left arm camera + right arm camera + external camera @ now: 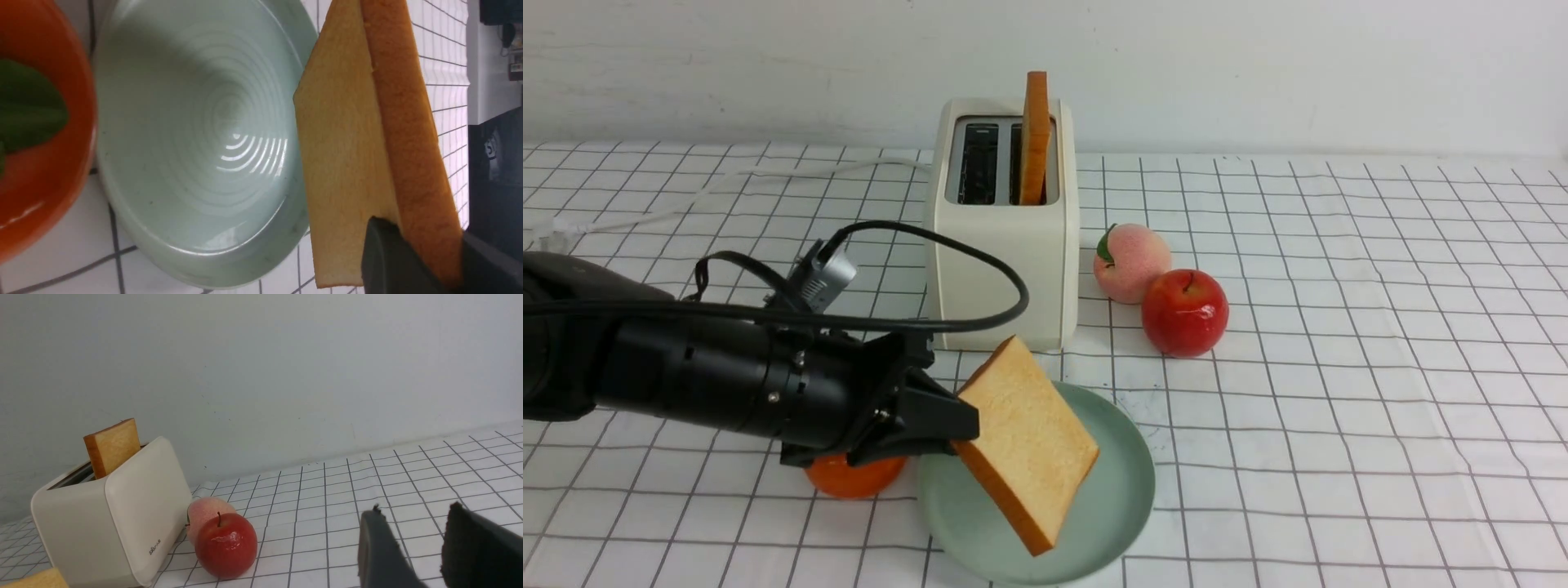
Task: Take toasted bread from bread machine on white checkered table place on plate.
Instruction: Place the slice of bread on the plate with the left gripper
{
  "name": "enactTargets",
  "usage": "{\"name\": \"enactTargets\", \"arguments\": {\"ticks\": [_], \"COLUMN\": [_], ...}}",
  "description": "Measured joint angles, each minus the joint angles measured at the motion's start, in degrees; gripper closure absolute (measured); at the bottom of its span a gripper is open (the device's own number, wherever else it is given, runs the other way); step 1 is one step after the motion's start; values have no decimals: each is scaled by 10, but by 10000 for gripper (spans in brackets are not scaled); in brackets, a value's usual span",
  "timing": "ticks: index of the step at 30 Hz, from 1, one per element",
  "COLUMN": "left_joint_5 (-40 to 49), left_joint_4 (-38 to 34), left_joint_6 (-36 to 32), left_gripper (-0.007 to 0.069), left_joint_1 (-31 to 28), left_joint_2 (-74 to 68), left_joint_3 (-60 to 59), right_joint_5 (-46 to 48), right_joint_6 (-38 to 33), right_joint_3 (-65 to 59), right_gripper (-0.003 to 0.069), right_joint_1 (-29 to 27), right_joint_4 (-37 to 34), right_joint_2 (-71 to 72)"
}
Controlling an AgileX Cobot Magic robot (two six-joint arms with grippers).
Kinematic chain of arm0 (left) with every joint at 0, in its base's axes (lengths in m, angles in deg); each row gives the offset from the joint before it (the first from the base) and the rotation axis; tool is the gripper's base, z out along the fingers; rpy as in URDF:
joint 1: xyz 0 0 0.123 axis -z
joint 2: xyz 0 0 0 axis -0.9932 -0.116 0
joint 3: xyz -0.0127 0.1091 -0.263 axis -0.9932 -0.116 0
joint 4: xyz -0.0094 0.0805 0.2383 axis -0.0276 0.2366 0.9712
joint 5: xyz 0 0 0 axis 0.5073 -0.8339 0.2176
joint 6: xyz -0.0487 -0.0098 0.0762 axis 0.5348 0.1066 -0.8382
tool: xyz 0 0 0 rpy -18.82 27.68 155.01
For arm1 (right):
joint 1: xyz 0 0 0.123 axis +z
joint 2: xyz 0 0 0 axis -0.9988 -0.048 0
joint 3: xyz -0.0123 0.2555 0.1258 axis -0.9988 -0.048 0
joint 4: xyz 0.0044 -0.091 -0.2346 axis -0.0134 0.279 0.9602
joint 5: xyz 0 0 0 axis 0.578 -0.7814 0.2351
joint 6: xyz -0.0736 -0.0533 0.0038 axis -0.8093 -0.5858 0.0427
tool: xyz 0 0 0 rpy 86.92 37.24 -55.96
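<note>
My left gripper [956,425] is shut on one corner of a slice of toasted bread [1033,445], which hangs tilted just above the mint-green plate [1127,498]. The left wrist view shows the same slice [347,163] pinched between the fingers [384,253], beside the plate [196,143]. A second slice [1036,135] stands upright in the right slot of the bread machine [1005,269] behind the plate on the white checkered table [1380,408]. The left slot is dark. My right gripper [414,510] is open over bare cloth, away from the bread machine [122,522], and does not show in the front view.
A peach [1131,263] and a red apple [1184,313] lie just right of the bread machine. An orange fruit [854,478] sits under my left gripper, close to the plate's left rim. The white cord [768,175] trails left along the back wall.
</note>
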Motion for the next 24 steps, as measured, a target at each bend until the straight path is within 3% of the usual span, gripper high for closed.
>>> {"name": "enactTargets", "arguments": {"ticks": [7, 24], "left_joint_5": [-80, -117], "left_joint_4": [12, 11], "left_joint_6": [4, 6], "left_gripper": [526, 526], "left_joint_1": [68, 71], "left_joint_2": [0, 0], "left_joint_3": [0, 0], "right_joint_5": [0, 0], "right_joint_6": [0, 0], "right_joint_3": [0, 0], "right_gripper": [418, 418], "right_joint_1": [0, 0], "right_joint_4": [0, 0], "right_joint_2": [0, 0]}}
